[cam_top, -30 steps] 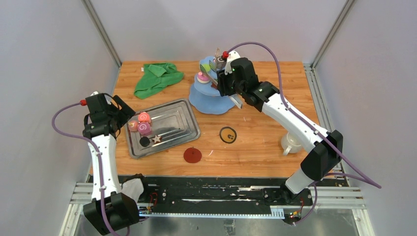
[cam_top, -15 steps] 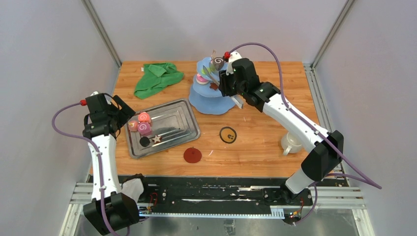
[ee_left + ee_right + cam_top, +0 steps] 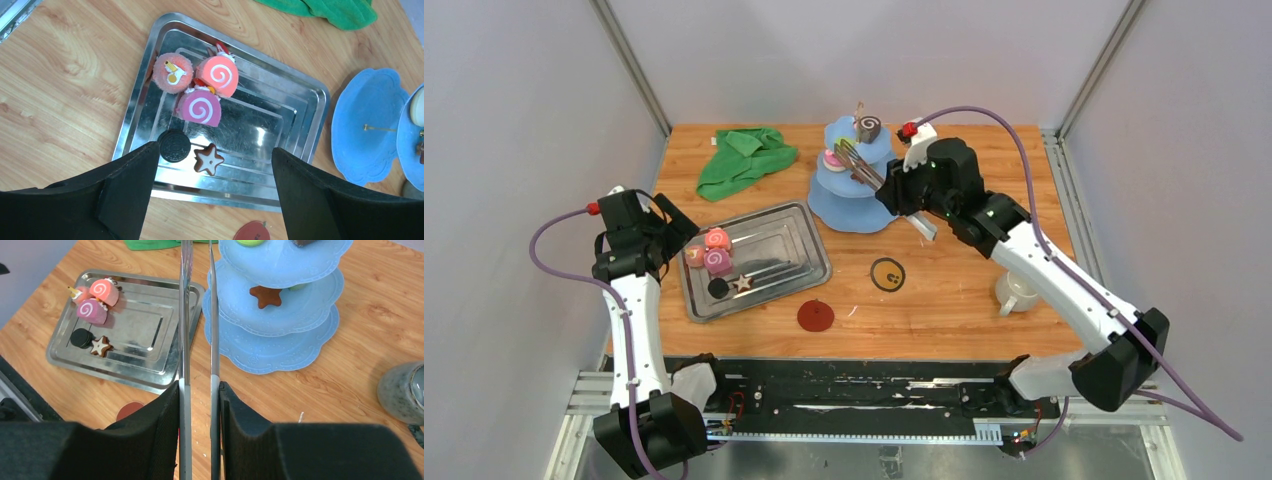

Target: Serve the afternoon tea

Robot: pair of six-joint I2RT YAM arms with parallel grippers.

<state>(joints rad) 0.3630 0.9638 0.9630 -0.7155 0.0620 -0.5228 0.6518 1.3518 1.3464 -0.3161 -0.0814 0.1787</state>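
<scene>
My right gripper (image 3: 902, 192) is shut on metal tongs (image 3: 185, 315), whose empty arms reach up toward the blue tiered stand (image 3: 856, 195). A brown swirl roll (image 3: 867, 128) sits on the top tier and a brown star (image 3: 265, 295) on the middle tier. The steel tray (image 3: 300, 100) holds a pink roll (image 3: 217, 75), a purple roll (image 3: 200, 107), a black disc (image 3: 174, 146) and a brown star (image 3: 208, 159). My left gripper (image 3: 215, 150) hovers open above the tray. A grey mug (image 3: 1016, 292) stands at the right.
A green cloth (image 3: 746, 155) lies at the back left. A red coaster (image 3: 816, 316) and a yellow-brown coaster with a black ring (image 3: 887, 274) lie on the wood in front. Grey walls close in both sides.
My right arm has moved the tongs a little toward the front. The brown swirl roll stays on the top tier. The left arm has not moved.
</scene>
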